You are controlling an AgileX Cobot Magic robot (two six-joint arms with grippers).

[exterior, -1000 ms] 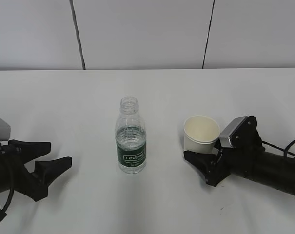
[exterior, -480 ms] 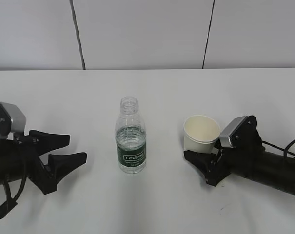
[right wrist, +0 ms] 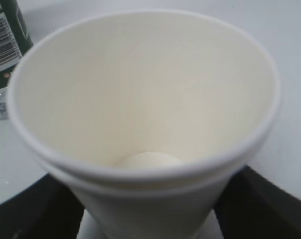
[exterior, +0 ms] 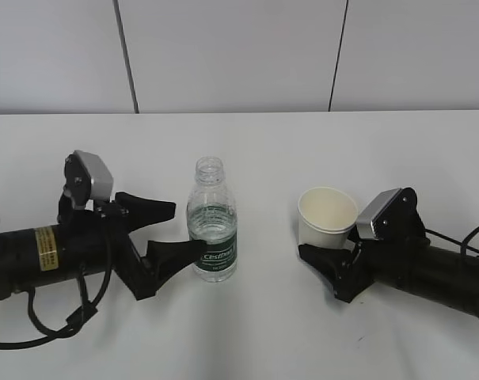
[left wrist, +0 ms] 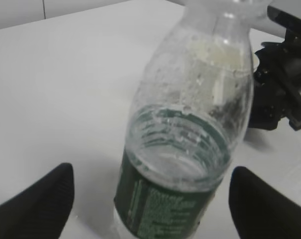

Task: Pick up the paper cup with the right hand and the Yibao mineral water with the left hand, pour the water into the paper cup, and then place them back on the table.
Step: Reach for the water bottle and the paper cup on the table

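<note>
— Where's your bottle?
— The Yibao mineral water (exterior: 212,222) stands upright mid-surface (exterior: 247,332), between the spread fingers of your left gripper (exterior: 180,230).
— And the paper cup (exterior: 327,217)?
— Upright, right of the bottle; your right gripper (exterior: 318,252) flanks its base, grip unclear.

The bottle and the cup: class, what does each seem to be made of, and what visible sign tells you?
Yibao mineral water: probably clear glossy plastic; see-through ribbed wall with droplets. Paper cup: likely matte white paper; rolled rim, cream inside.
</note>
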